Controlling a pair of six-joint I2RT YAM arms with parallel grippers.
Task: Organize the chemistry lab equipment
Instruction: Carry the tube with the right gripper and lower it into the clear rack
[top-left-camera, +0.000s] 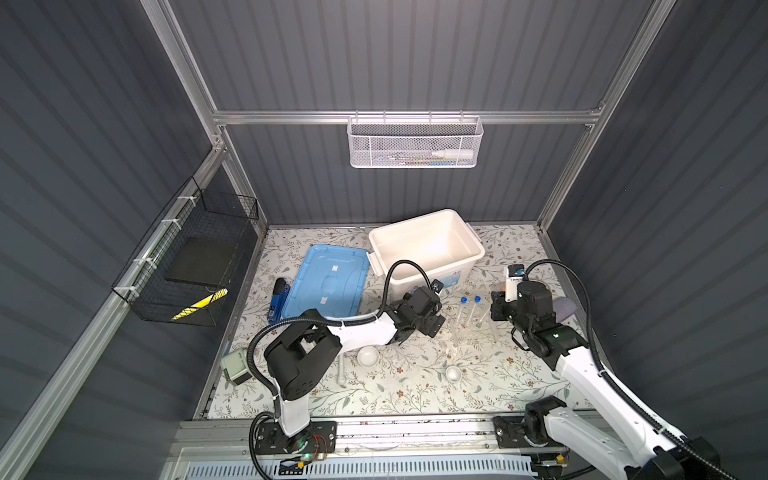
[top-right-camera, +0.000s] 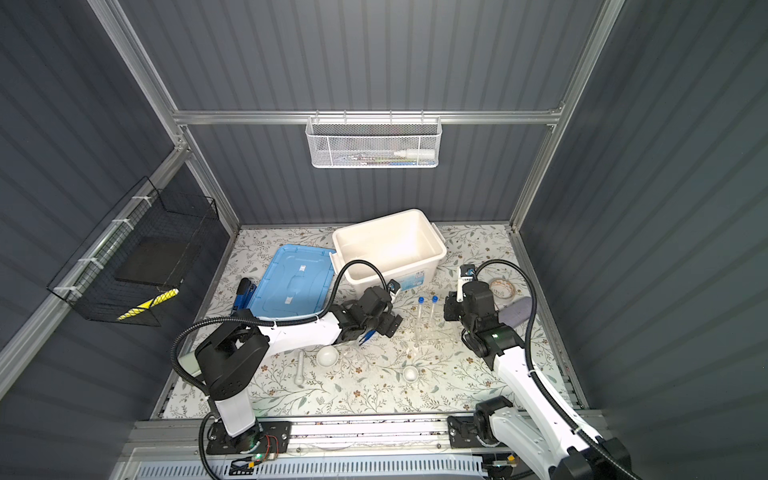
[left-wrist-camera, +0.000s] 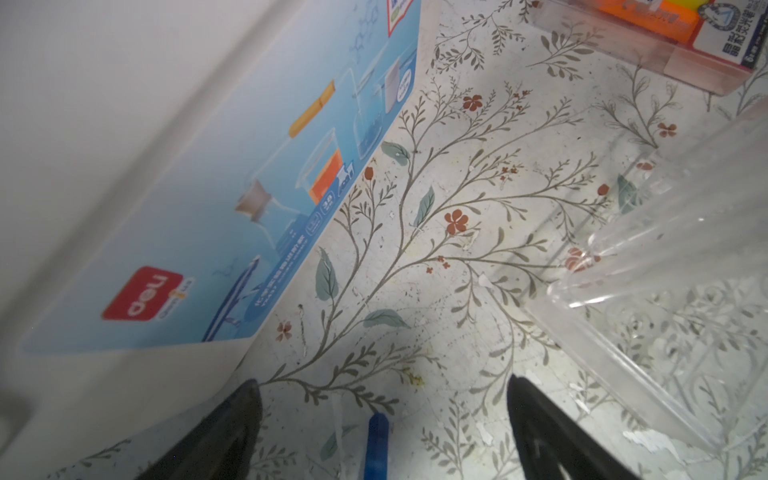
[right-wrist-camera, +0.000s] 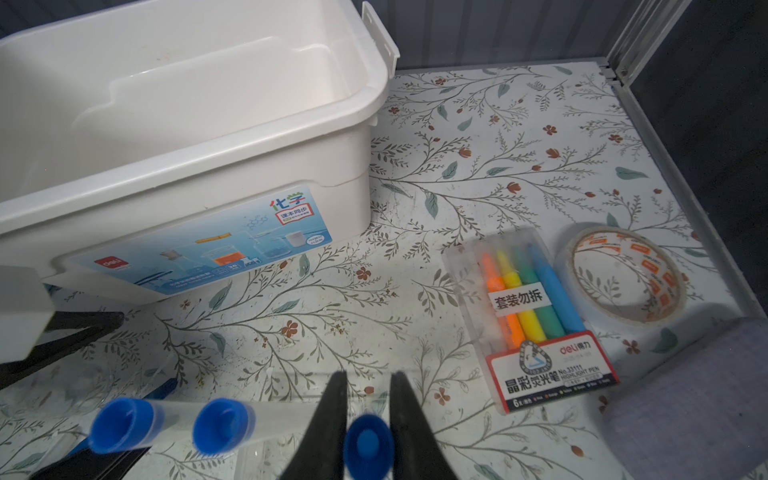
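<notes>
tweezers (left-wrist-camera: 376, 444), blue, are lying on the floral mat at the bottom centre of the left wrist view. they are sitting between the fingers of the left gripper (left-wrist-camera: 384, 382), whose claw is standing wide apart and gripping nothing. in a top view their tips (top-right-camera: 365, 337) are showing just below that gripper, near frame centre. the right gripper (right-wrist-camera: 369, 376) is pinching its two black fingers together on the blue cap of one test tube (right-wrist-camera: 368, 444), at the bottom centre of the right wrist view. two other test tubes (top-left-camera: 477, 299) are standing in the clear tube rack (top-left-camera: 473, 332), right of centre in both top views and just left of the right gripper. the larger white bowl (top-left-camera: 368, 356) and the white pestle (top-left-camera: 341, 372) are resting side by side in the lower middle, with the smaller white bowl (top-left-camera: 454, 373) lying apart to their right. the white bin (top-left-camera: 428, 245) is sitting open at upper centre, with its blue lid (top-left-camera: 328, 282) lying beside it to the left.
</notes>
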